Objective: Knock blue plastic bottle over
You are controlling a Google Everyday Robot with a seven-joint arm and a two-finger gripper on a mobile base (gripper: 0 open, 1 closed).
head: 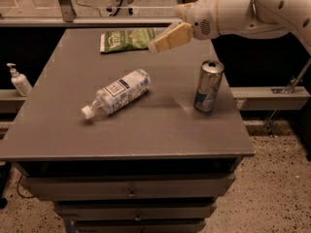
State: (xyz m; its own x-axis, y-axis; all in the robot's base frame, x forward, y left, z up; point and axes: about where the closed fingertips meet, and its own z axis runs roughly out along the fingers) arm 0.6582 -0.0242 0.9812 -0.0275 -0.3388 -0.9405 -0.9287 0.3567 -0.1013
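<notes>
The blue plastic bottle (119, 93) lies on its side in the middle of the grey table (58, 130), white cap pointing to the front left. My gripper (156, 46) hangs in the air above the table's back middle, up and to the right of the bottle and well apart from it. Its cream fingers (172, 37) point left and down. It holds nothing.
A blue-and-silver drink can (208, 86) stands upright at the right of the table. A green snack bag (127, 39) lies flat at the back. A small white pump bottle (19, 80) stands on a ledge to the left. Drawers are below the tabletop.
</notes>
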